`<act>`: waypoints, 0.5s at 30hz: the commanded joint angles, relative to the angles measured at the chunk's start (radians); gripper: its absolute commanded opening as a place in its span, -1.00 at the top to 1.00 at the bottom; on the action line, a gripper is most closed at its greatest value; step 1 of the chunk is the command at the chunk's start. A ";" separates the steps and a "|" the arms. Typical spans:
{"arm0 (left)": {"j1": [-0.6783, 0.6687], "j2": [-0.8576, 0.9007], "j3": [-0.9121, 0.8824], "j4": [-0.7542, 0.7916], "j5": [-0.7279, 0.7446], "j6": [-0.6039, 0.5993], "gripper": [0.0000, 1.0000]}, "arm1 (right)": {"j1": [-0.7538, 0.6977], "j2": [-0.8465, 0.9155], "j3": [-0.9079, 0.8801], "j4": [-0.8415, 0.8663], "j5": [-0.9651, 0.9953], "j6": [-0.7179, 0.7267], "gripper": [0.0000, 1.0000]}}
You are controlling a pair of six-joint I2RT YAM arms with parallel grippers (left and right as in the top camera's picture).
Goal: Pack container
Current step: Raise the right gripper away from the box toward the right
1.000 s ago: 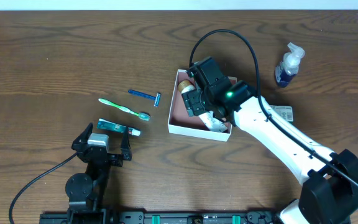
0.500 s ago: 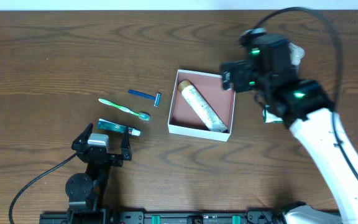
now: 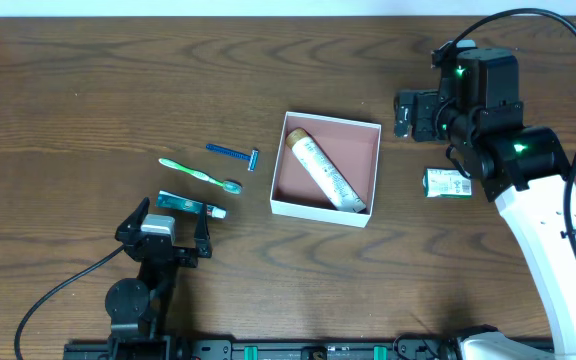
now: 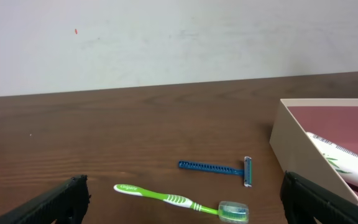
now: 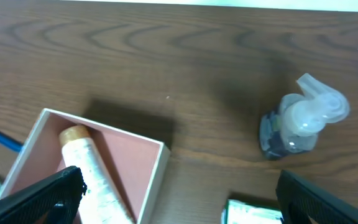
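The container (image 3: 356, 158), a shallow white box with a pink-brown inside, sits mid-table. A white tube with a tan cap (image 3: 323, 173) lies diagonally in it. My right gripper (image 3: 418, 113) is open and empty, to the right of the container's far corner. Its wrist view (image 5: 179, 199) shows the container (image 5: 138, 155), the tube (image 5: 95, 174) and a green-white packet (image 5: 253, 211). My left gripper (image 3: 168, 232) is open and empty near the front edge. Its wrist view (image 4: 182, 199) faces a green toothbrush (image 4: 173, 199), a blue razor (image 4: 216, 167) and the container's wall (image 4: 297, 155).
The toothbrush (image 3: 200, 175), razor (image 3: 233, 153) and a teal packet (image 3: 190, 206) lie left of the container. The green-white packet (image 3: 448, 183) lies to its right. A clear pump bottle (image 5: 300, 121) stands at the far right, hidden under my right arm in the overhead view.
My right gripper has left the inside of the container and moved up and to the right, away from it. The tube stays lying in the container. The left arm has not moved.
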 commanded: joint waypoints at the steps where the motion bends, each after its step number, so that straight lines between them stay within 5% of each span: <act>1: 0.005 -0.005 -0.019 -0.032 0.014 -0.001 -0.96 | -0.007 -0.007 0.012 -0.001 0.103 -0.023 -0.99; 15: 0.005 -0.005 -0.019 -0.032 0.014 -0.001 -0.96 | -0.006 -0.007 0.012 -0.040 0.122 -0.023 -0.98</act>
